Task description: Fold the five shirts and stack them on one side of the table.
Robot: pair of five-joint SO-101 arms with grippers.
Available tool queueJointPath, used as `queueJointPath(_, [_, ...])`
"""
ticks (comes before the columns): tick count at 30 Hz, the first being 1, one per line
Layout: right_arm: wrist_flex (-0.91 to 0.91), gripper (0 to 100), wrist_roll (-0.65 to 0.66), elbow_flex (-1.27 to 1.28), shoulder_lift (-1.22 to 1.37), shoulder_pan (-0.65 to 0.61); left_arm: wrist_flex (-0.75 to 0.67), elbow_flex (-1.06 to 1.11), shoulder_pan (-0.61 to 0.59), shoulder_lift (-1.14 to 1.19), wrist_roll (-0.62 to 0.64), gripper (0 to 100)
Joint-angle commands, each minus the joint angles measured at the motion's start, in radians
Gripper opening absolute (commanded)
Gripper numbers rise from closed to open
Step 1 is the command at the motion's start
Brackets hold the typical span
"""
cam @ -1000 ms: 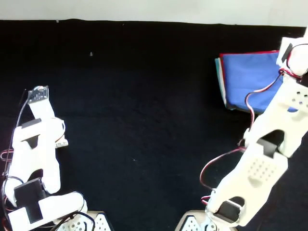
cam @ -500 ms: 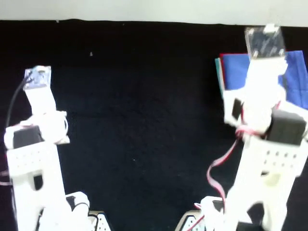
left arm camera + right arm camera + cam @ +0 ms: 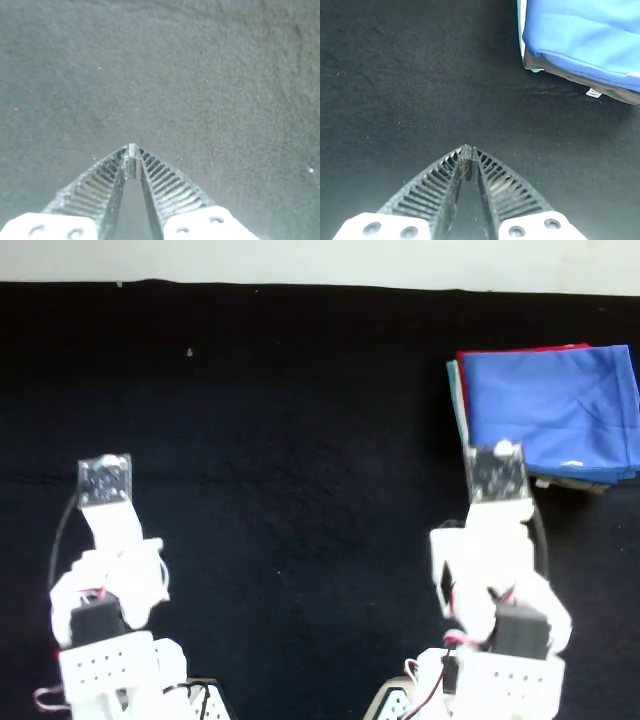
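Observation:
A stack of folded shirts [image 3: 545,410] lies at the table's far right, a blue one on top, with red and teal edges showing beneath. The same stack [image 3: 580,42] appears in the right wrist view, its dark bottom layer and a small white tag visible. My right gripper [image 3: 468,149] is shut and empty, hovering over bare black cloth a short way in front of the stack. The right arm [image 3: 497,540] stands folded back near the front edge. My left gripper [image 3: 131,148] is shut with nothing in it, above the cloth on the left side, its arm [image 3: 108,540] also drawn back.
The black tablecloth [image 3: 300,440] covers the whole table, with a pale wall strip beyond its far edge. The arm bases sit at the front edge, red cables looping beside them.
Both arms have pulled back toward their bases. The right arm has come off the shirt stack, which now lies fully uncovered.

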Motion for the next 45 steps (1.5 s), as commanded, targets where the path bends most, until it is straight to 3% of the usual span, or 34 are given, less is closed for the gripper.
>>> queueJointPath(1, [-0.061, 1.6, 0.003, 0.211, -0.249, -0.008, -0.017, 0.111, 0.042, -0.200, -0.006, 1])
queueJointPath(4, [-0.058, 1.6, 0.003, 0.352, -0.443, -0.005, -0.011, 0.213, 0.084, -0.357, -0.005, 1])
queueJointPath(6, [-0.059, 1.6, 0.000, 0.394, -0.426, -0.005, -0.014, 0.240, 0.105, -0.348, -0.005, 1])
queueJointPath(14, [-0.067, 1.9, -0.261, 0.481, -0.424, -0.010, -0.009, 0.280, 0.183, -0.331, -0.003, 1])
queueJointPath(19, [-0.061, 1.9, -0.258, 0.668, -0.426, -0.010, 0.002, 0.285, 0.182, -0.331, -0.003, 1])
queueJointPath(25, [-0.005, 1.9, -0.264, 0.714, -0.426, -0.010, 0.123, 0.283, 0.186, -0.332, 0.003, 1])
queueJointPath(32, [0.018, 1.9, -0.265, 0.714, -0.426, -0.008, 0.219, 0.285, 0.185, -0.331, 0.284, 1])
queueJointPath(45, [0.018, 1.9, -0.265, 0.714, -0.426, -0.008, 0.219, 0.285, 0.182, -0.331, 0.282, 1])
